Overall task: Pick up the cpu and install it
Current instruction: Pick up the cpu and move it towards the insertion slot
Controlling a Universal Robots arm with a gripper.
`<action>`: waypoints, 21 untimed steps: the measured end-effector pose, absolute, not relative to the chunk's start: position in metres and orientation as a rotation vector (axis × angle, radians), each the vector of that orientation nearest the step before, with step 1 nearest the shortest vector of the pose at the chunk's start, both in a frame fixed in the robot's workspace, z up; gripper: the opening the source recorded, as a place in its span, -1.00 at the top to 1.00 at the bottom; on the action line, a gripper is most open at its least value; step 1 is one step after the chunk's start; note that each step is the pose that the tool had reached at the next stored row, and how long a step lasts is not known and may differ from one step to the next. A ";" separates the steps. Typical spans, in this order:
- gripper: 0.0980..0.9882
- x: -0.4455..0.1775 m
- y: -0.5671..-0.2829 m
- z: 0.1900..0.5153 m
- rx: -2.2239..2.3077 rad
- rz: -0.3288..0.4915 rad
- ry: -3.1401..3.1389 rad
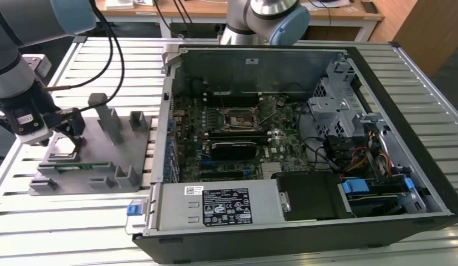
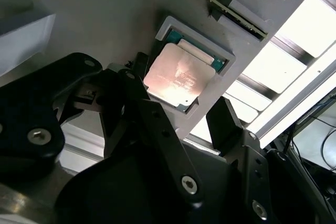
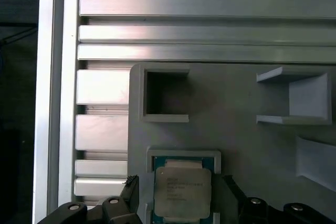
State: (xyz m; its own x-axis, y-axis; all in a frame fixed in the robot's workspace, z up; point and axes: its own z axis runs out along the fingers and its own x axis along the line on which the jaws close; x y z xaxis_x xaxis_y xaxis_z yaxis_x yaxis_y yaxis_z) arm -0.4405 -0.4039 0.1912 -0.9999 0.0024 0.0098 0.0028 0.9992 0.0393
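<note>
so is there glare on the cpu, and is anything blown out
In the second wrist view the cpu has a pinkish-white glare patch on its metal top, and the table beyond it is blown out white; in the first wrist view the cpu is evenly lit, free of glare; in the exterior view the computer case interior is dim beside the bright table.

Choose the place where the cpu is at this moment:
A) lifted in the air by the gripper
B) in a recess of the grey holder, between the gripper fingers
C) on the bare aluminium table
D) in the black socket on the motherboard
B: in both wrist views the cpu lies flat in its recess of the grey holder, and the open gripper has one finger on each side of it.
</note>
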 end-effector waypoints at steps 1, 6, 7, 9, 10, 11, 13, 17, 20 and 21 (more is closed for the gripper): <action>-0.39 -0.440 -0.404 0.190 -0.004 -0.061 -3.132; -0.39 -0.440 -0.404 0.187 -0.005 -0.061 -3.134; -0.39 -0.440 -0.404 0.187 -0.005 -0.061 -3.134; -0.39 -0.440 -0.404 0.186 -0.010 -0.059 -3.134; -0.39 -0.440 -0.404 0.185 -0.012 -0.058 -3.135; -0.39 -0.440 -0.404 0.185 -0.014 -0.058 -3.135; -0.39 -0.440 -0.404 0.184 -0.017 -0.057 -3.137; -0.39 -0.440 -0.405 0.183 -0.018 -0.057 -3.139; -0.39 -0.440 -0.407 0.183 -0.018 -0.056 -3.139; -0.39 -0.440 -0.408 0.182 -0.019 -0.056 -3.140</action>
State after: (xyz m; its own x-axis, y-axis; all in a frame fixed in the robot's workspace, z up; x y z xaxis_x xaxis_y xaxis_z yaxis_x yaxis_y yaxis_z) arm -0.4401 -0.4075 0.1824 -0.9999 0.0118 0.0016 0.0119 0.9993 0.0355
